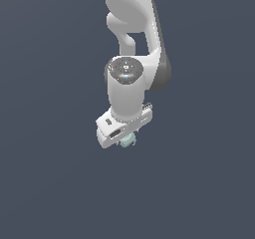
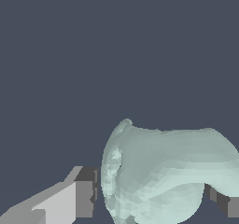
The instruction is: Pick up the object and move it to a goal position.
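I am holding the object (image 2: pixel 163 171) between my jaws, which are pressing on it from both sides, so the pick looks done; carrying it to the goal, which neither view is showing, remains. The exterior view is showing only a teal sliver under my gripper (image 1: pixel 125 139); the wrist view is showing its bumpy bulk.

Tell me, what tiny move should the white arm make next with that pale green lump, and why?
Probably close the fingers a little more. In the wrist view the pale teal-green bumpy lump sits between the two fingers, one on each side, with a thin gap at the nearer one. In the exterior view the lump peeks out under the white gripper, so a firm hold seems needed before any lifting.
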Tool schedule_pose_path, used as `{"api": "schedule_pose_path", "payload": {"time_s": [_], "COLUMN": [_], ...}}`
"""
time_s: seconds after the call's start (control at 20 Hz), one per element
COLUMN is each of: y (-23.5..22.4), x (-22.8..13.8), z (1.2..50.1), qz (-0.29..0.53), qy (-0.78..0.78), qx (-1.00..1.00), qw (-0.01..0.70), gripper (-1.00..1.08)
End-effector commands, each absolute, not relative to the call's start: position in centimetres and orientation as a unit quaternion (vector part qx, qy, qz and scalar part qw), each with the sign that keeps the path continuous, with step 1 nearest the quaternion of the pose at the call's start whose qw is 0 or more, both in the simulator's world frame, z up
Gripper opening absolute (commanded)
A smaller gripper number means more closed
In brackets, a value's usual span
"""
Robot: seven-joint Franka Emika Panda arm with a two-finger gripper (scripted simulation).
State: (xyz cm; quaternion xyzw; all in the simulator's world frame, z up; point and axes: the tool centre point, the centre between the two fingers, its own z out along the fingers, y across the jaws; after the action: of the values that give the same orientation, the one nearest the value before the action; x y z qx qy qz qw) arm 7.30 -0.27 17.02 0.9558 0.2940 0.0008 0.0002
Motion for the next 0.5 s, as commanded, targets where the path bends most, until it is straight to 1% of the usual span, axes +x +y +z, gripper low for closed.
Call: {"api": "schedule_pose_path", "payload": {"time_s": [0.0,0.45], "y": [0.8,3.0], "x": [8.2,10.2], "z": [18.5,21.4], "qz": [0.0,0.0], "qy": [0.294,0.294], "qx": [0.956,0.956], "qw": [0.0,0.0], "gripper": [-1.0,-1.0]}}
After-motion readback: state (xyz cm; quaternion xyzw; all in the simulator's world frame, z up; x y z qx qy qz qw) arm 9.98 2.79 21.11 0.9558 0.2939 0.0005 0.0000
